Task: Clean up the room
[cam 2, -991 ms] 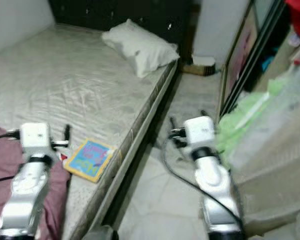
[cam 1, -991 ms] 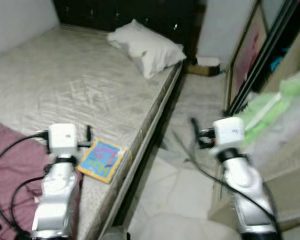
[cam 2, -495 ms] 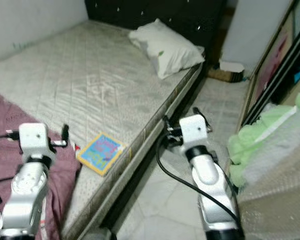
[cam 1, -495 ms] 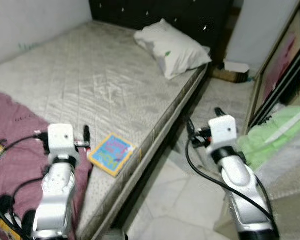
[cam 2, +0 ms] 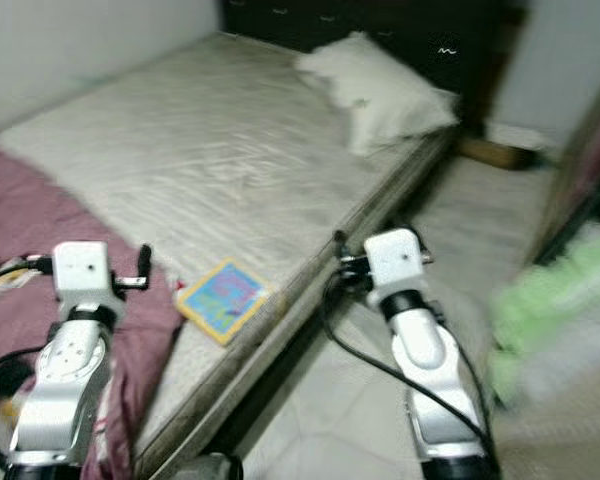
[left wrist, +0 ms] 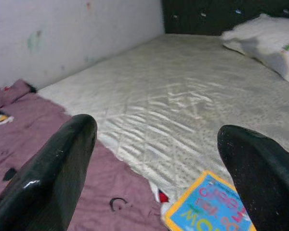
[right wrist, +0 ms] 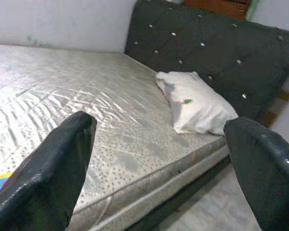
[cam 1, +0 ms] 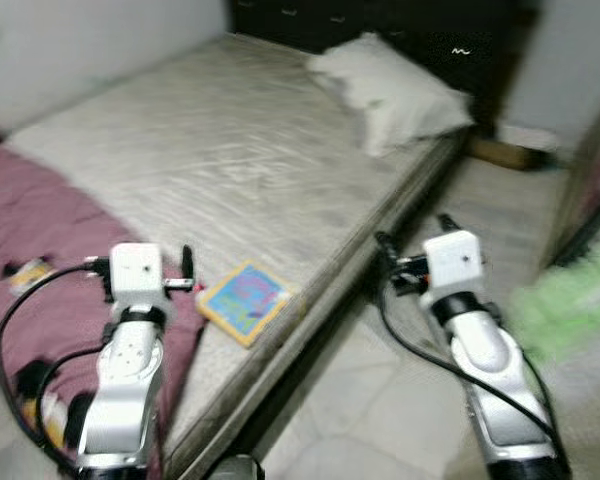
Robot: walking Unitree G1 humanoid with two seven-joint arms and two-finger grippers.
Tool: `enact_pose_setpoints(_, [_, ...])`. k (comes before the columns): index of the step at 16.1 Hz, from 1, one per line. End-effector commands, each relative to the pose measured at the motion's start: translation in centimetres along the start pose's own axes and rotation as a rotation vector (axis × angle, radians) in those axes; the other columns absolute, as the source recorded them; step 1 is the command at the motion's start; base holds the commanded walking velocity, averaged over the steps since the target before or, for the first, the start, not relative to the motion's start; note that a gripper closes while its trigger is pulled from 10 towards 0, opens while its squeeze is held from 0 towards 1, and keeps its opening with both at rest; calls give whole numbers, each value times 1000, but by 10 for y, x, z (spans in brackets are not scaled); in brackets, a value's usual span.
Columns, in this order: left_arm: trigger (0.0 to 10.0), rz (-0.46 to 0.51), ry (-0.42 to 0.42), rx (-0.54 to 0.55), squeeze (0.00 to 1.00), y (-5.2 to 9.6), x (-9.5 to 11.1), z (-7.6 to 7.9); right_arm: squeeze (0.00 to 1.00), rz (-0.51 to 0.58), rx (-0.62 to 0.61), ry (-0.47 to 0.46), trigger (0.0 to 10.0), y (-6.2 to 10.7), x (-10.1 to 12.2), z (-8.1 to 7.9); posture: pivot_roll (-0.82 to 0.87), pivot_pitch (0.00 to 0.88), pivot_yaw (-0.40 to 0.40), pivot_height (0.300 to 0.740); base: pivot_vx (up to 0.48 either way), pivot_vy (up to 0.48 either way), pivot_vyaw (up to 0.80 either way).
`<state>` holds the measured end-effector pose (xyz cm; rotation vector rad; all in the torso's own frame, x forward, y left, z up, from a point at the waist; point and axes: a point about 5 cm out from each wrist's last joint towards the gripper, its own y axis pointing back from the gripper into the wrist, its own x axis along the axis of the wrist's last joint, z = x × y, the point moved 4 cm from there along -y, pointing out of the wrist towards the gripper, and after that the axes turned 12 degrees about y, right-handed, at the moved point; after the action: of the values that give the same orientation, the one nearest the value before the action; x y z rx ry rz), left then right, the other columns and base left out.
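Beneath and just to the left of the left gripper [left wrist: 156, 168], a maroon blanket [cam 1: 50, 290] spread over the near end of the bed, with a few small dark and yellow bits lying on it, too blurred to name. Left gripper held up over the blanket's edge, fingers [left wrist: 48, 178] spread wide apart, nothing between them. Just ahead of it and slightly to its right, a colourful children's book [cam 1: 245, 300] lying flat on the bare mattress [cam 1: 240, 150] near the bed's side edge – blue cover, yellow border, touching neither finger. A small red scrap [left wrist: 163, 196] peeking out between blanket and book. Well beyond the left gripper, a pale wall [left wrist: 62, 33] along the bed's far side. Farther ahead and to the right, a white pillow [cam 1: 395, 90] against a dark tufted headboard [right wrist: 221, 53], well apart from both grippers. Right gripper [right wrist: 161, 178] raised over the pale tiled floor [cam 1: 380, 400] just beside the bed, right of the mattress edge, fingers [right wrist: 43, 178] likewise wide open and holding nothing – mattress and pillow lying ahead of it, the book's corner low on its left. A black cable [cam 1: 420, 350] looping along the right arm. To the right of the right gripper, a blurred green heap [cam 1: 565, 300], hard to make out. Past it, near the headboard's foot, a brown box [cam 1: 510, 152] on the floor.
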<state>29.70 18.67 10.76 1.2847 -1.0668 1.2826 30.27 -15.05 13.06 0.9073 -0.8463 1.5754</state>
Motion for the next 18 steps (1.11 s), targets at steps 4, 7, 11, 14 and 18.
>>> enact_pose_setpoints(4, [10000, -12, -8, 17, 0, -1, -3, -7, 0, 36, 16, -16, 10000, -4, 8, -6, 23, 0, -12, 740, 0, 0, 800])
enact_pose_setpoints(7, [10000, -10, -7, 18, 0, -1, -2, -8, 0, 43, 17, -20, 10000, -6, 9, -7, 23, 0, -11, 740, 0, 0, 800])
enact_pose_setpoints(11, [10000, -11, -9, 12, 0, -2, -2, -7, 0, 50, 19, -21, 10000, -6, 10, -7, 21, 0, -8, 740, 0, 0, 800])
enact_pose_setpoints(14, [10000, -9, -9, 9, 0, -4, -2, -6, 0, 59, 21, -18, 10000, -7, 12, -8, 20, 0, -8, 740, 0, 0, 800])
enact_pose_setpoints(18, [10000, -7, -8, 10, 0, -5, -2, -6, 0, 70, 30, -14, 10000, -8, 13, -9, 22, 0, -11, 740, 0, 0, 800])
